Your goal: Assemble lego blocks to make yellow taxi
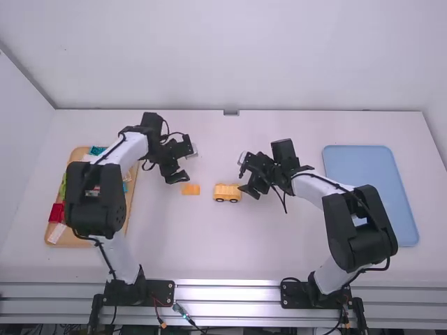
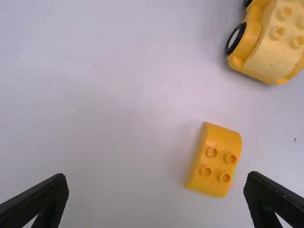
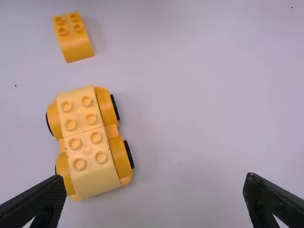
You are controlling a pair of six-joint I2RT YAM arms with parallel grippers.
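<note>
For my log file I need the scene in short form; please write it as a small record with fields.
vehicle: yellow car body, black wheels on table, eight studs on top
loose piece: yellow block, four studs, one curved end, lying apart from car body
left gripper: jaws open and empty
right gripper: jaws open and empty
left side of high view: wooden tray with assorted coloured pieces, partly behind left arm
right side of high view: blue tray
assembly state: loose block not attached
</note>
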